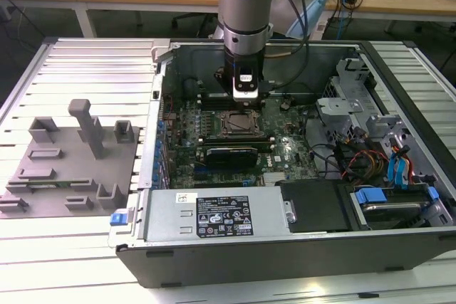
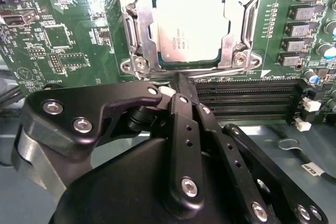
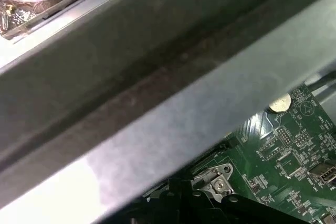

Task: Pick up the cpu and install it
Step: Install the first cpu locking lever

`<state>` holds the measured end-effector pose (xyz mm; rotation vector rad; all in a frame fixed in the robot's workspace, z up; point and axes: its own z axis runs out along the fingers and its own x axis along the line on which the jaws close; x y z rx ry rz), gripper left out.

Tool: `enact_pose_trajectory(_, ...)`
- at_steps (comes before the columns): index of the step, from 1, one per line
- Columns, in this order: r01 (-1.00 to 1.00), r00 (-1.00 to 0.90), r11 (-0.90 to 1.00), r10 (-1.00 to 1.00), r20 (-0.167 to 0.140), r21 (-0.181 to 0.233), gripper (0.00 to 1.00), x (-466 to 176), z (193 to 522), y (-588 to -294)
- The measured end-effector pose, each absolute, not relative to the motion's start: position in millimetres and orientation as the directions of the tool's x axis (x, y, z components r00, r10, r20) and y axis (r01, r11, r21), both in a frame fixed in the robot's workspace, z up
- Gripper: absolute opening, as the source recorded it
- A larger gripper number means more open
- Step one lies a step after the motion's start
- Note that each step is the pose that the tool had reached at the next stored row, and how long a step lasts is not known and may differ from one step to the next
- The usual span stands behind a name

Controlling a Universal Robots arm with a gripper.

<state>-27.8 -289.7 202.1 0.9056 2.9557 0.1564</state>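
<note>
From my seat the gripper [image 2: 178, 85] body blocks the socket [image 2: 184, 24] frame's near edge in the second wrist view — can't see the fingertips at all. The socket frame's top edge is cut off by the picture. A blurry grey case wall [image 3: 157, 93] hides most of the motherboard [image 3: 294, 156] in the first wrist view.

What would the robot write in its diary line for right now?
cpu: lying in socket | gripper: just beside socket, holding nothing | grey tray: outside computer case
</note>
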Motion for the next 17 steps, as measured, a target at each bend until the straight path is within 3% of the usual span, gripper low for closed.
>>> enact_pose_trajectory(17, 0.560, -0.825, 0.822, 0.565, -0.019, 0.104, 0.11, -18.6, 200.2, -289.5)
